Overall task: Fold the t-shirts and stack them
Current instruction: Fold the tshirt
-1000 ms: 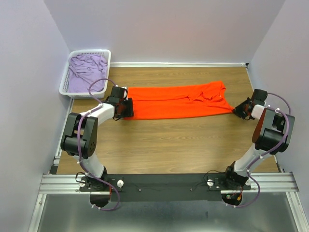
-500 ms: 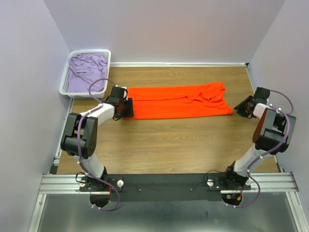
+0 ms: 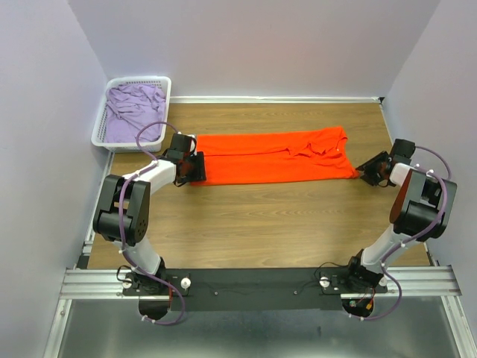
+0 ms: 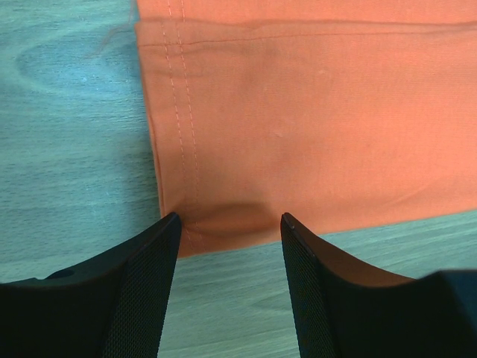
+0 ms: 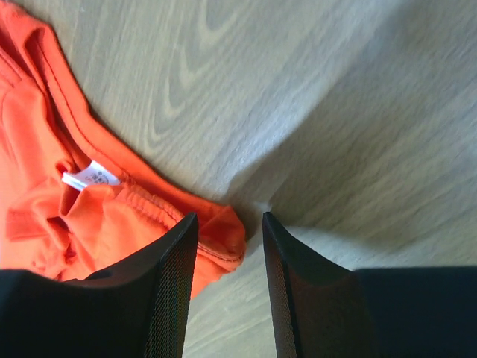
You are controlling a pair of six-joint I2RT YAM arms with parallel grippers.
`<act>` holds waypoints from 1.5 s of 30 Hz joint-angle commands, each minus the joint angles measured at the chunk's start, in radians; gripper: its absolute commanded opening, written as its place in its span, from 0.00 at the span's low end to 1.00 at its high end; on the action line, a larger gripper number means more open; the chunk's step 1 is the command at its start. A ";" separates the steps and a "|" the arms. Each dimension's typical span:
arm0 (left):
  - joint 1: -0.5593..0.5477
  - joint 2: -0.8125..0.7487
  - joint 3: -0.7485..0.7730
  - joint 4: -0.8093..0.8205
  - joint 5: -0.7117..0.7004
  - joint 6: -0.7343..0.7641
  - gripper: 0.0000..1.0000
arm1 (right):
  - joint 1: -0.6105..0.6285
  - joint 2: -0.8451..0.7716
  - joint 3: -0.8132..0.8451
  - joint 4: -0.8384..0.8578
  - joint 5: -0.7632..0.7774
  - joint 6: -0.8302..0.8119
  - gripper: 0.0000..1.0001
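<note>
The orange t-shirt (image 3: 276, 156) lies as a long strip across the table, neck end to the right. Its hemmed left corner (image 4: 186, 216) sits on the wood just ahead of my left gripper (image 4: 231, 220), which is open and low at that end (image 3: 198, 168). At the other end my right gripper (image 5: 229, 218) is open. The shirt's near right corner (image 5: 223, 240) lies slack between its fingers, against the left one and not pinched. The collar label (image 5: 89, 177) shows nearby. The lilac t-shirt (image 3: 133, 104) is crumpled in the basket.
The white lattice basket (image 3: 141, 80) stands at the back left corner, on the wooden table (image 3: 261, 216). Walls close in on both sides. The right arm's elbow (image 3: 421, 201) stands near the right wall, and the left arm's elbow (image 3: 123, 209) near the left edge.
My right gripper has opened and let go of the shirt's right corner, which was pulled out towards it and now lies slack. The left gripper has not moved.
</note>
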 commanded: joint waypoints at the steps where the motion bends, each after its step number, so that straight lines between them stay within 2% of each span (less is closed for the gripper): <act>1: 0.007 0.010 -0.047 -0.108 -0.005 0.006 0.65 | -0.008 -0.028 -0.033 -0.018 -0.043 0.044 0.48; 12: 0.007 0.010 -0.052 -0.108 -0.006 0.006 0.65 | -0.008 -0.078 -0.033 -0.018 -0.031 0.061 0.48; 23: 0.007 0.002 -0.067 -0.102 -0.009 0.002 0.65 | -0.008 -0.037 -0.053 -0.018 -0.039 0.098 0.46; 28: 0.007 0.002 -0.072 -0.099 -0.017 0.003 0.65 | -0.008 -0.028 -0.064 -0.018 -0.016 0.081 0.35; 33: 0.007 0.005 -0.073 -0.095 -0.015 -0.001 0.65 | -0.010 -0.017 -0.070 -0.018 -0.008 0.075 0.31; 40: 0.007 0.005 -0.079 -0.095 -0.025 0.005 0.65 | -0.022 -0.008 -0.052 -0.020 0.030 0.056 0.04; 42: 0.007 0.006 -0.084 -0.095 -0.029 0.006 0.65 | -0.026 -0.009 -0.036 -0.024 0.048 0.044 0.01; 45: 0.007 0.011 -0.084 -0.102 -0.037 0.008 0.65 | -0.033 -0.009 -0.007 -0.038 0.061 0.019 0.01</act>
